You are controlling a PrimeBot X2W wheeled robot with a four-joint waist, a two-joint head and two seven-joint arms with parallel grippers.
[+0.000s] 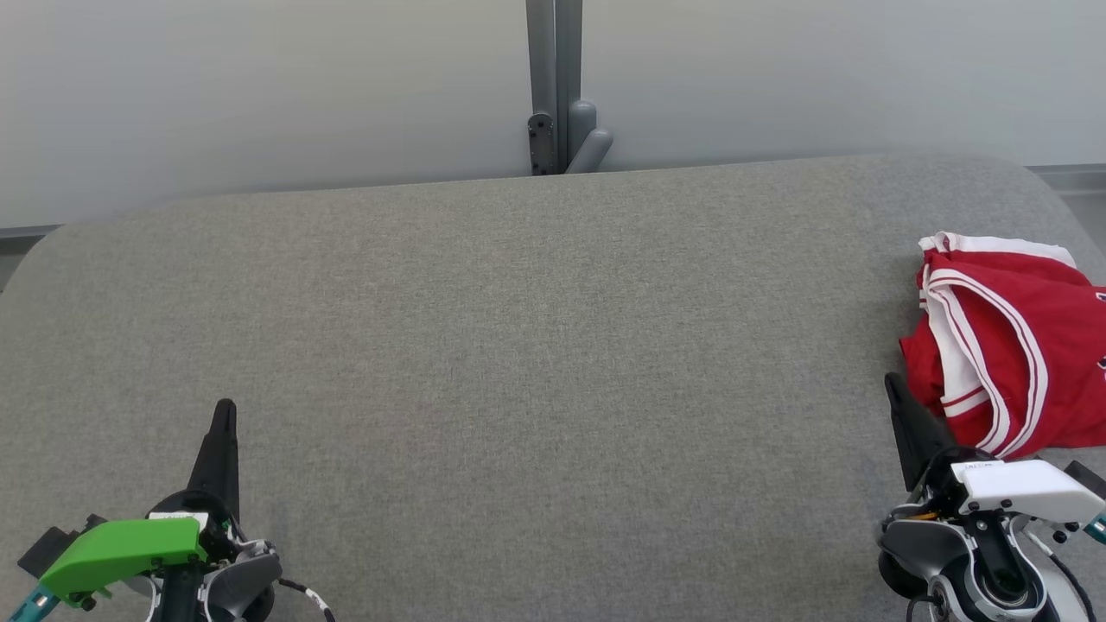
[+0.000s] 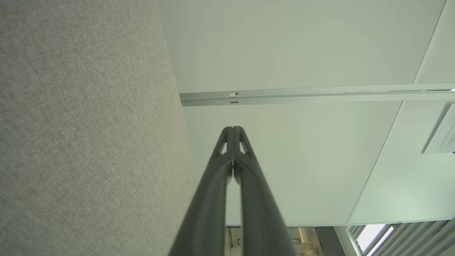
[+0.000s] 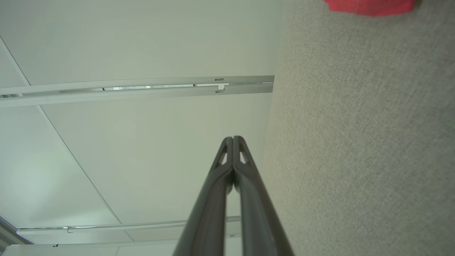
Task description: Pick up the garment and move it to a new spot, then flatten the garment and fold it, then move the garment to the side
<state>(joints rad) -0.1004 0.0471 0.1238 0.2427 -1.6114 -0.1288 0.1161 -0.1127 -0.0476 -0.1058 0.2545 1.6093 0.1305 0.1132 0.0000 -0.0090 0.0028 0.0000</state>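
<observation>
My left gripper sits at the lower left over the grey cloth-covered table, its green cover facing up and its two dark fingers pressed together into a single point, with nothing between them. My left wrist view shows the same: the fingertips meet, the table is on one side and a pale wall panel is beyond. Behind the middle of the table's far edge, a grey post stands against the wall. My right gripper is at the lower right with a white cover, and its fingers are also closed tight on nothing, tips meeting in its own wrist view. Just beside that gripper's fingers, at the table's right edge, lies the garment. It is red with white stripes and trim, folded into a compact bundle, and part of it runs out of the picture. I cannot tell whether my finger touches it. In the right wrist view a strip of the red garment shows at the top edge.
</observation>
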